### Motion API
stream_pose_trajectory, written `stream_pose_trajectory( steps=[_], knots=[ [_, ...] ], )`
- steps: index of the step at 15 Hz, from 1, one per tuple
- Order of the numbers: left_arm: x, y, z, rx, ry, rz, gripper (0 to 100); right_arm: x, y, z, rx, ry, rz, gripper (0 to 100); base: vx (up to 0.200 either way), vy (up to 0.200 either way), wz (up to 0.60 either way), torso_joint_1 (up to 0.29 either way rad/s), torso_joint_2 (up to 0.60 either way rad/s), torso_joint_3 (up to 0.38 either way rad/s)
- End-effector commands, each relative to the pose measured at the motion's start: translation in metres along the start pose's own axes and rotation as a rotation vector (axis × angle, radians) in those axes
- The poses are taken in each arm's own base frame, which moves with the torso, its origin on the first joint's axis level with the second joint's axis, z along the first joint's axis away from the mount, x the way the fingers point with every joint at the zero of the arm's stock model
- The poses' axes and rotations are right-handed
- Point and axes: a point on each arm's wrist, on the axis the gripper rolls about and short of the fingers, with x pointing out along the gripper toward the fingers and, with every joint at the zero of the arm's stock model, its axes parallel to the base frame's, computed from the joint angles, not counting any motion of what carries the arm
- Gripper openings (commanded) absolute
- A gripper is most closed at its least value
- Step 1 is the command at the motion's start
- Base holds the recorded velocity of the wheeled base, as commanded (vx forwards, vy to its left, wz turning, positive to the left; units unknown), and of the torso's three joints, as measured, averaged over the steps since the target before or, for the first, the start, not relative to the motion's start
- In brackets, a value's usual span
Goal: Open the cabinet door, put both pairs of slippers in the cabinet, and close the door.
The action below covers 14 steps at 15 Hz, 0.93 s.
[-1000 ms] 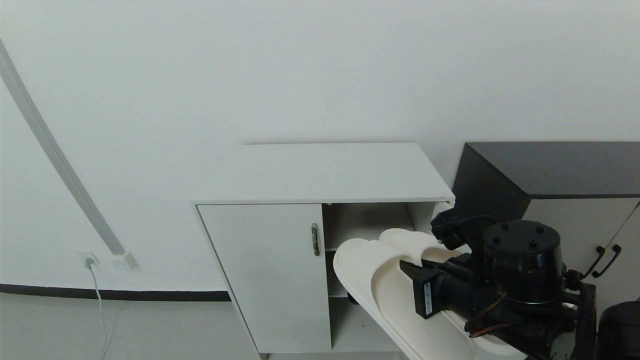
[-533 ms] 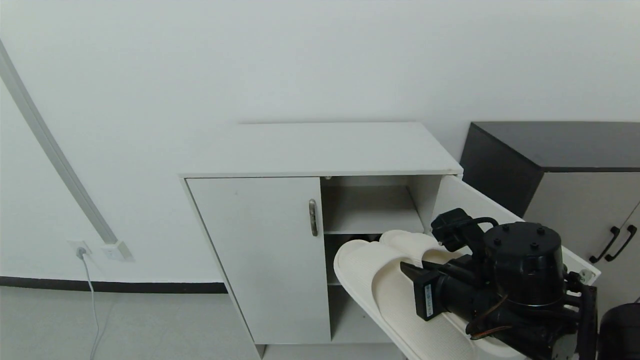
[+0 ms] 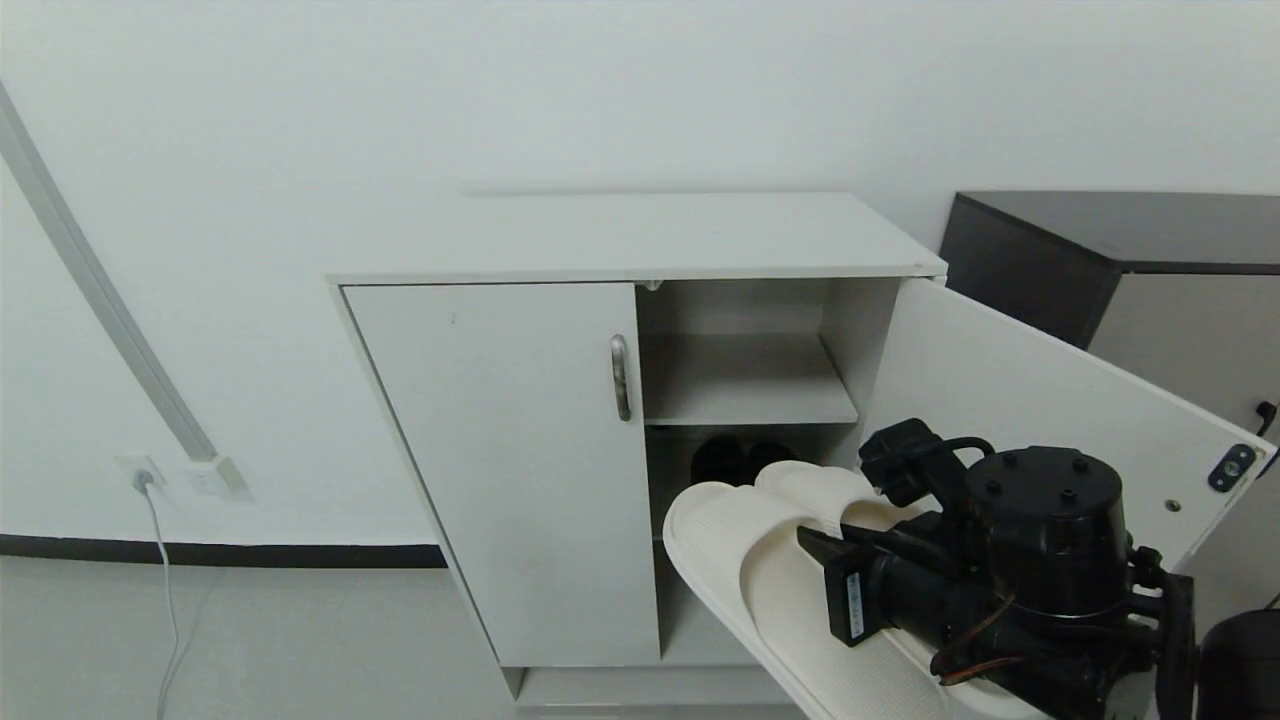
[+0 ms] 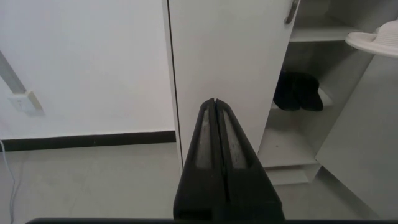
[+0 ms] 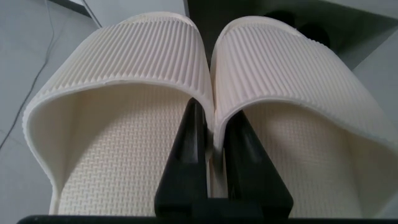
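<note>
Fingers [image 5: 191, 143] of the right gripper [image 5: 211, 124] are nearly shut, with only a thin gap. They pinch the inner edges of the two white slippers [image 3: 745, 560], which lie side by side with toes pointing at the cabinet [image 3: 650, 235]. The slippers hang in the air just in front of the open side, low down. The left gripper [image 4: 214, 107] has its fingers pressed tight together and holds nothing. It hangs over the floor [image 3: 200, 640] and points at the foot of the left door [image 3: 500, 450]. That door is closed and has a metal handle [image 3: 620, 377]. The right door [image 3: 1020, 380] is swung wide open. Inside there is a bare top shelf [image 3: 745, 385], and a black pair [image 4: 298, 92] sits on the shelf under it. The cabinet stands against a white wall [image 3: 400, 100]. A dark cabinet [image 3: 1100, 240] stands beside it on the right. A socket [image 3: 135, 470] with a cord plugged in is low on the wall to the left.
</note>
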Motion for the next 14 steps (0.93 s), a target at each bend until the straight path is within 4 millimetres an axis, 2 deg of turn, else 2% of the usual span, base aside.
stream_pose_trajectory(
  steps=[1,9,14],
  knots=[
    [0.000,0.000,0.000,0.000,0.001,0.000,0,-0.001,0.002,0.000,-0.002,0.000,0.006,0,0.000,0.000,0.00,-0.115,0.47,0.349],
    [0.000,0.000,0.000,-0.001,0.001,0.000,0,0.001,0.001,-0.007,-0.001,-0.006,0.010,0,0.000,0.000,0.00,-0.068,0.45,0.375],
    [0.000,0.000,0.000,-0.001,0.001,0.000,0,0.005,0.002,-0.012,-0.006,0.012,0.005,0,0.000,0.000,0.00,-0.002,0.10,0.092]
  ],
)
